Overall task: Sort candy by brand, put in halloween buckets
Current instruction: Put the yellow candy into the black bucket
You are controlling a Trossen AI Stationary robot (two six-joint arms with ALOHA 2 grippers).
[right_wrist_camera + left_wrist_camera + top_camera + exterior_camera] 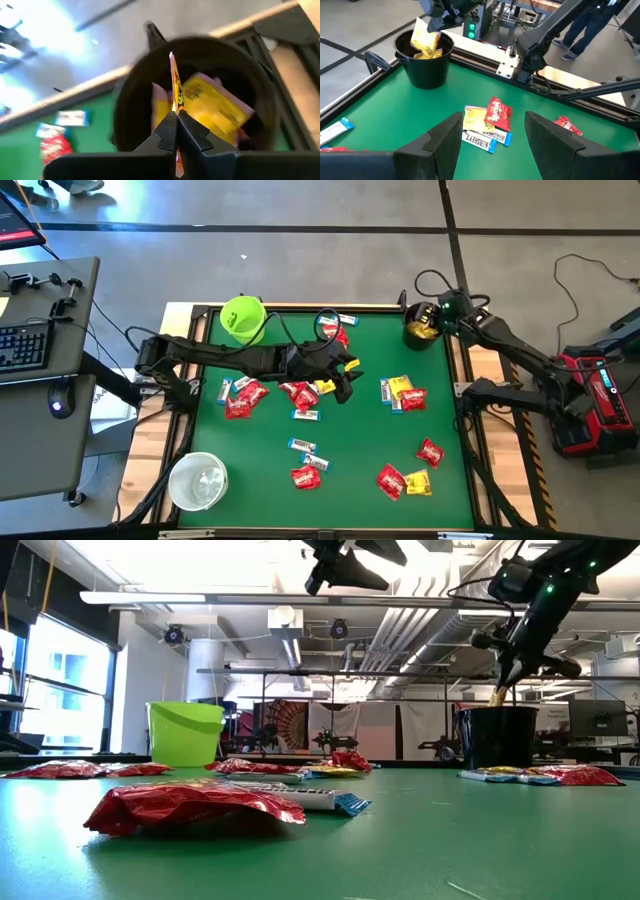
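Note:
The black bucket (pixel 421 328) stands at the table's far right corner, and yellow packets (pixel 216 109) lie inside it. My right gripper (pixel 176 114) hangs over its mouth, shut on another yellow packet (pixel 426 39). My left gripper (pixel 492 135) is open and empty, raised above the table's middle (pixel 345 378) and facing the black bucket. The lime green bucket (pixel 243 318) stands at the far edge, left of centre. Near the near left corner is the white bucket (pixel 197 481). Red, yellow and white-and-blue candy (pixel 303 394) lies scattered on the green mat. My right gripper pinches the yellow packet by its upper edge (pixel 173 92) between the two fingers, coming from above and pointing down. The packet hangs below the fingers, lifted clear. Its lower end (pixel 497 697) is at the black bucket's rim, over the packets inside.
Candy clusters lie right of centre (pixel 402 393), at the near right (pixel 405 479), near the middle (pixel 307 462) and left of centre (pixel 242 396). A black frame rail (pixel 462 390) borders the mat. Bare mat shows between the clusters.

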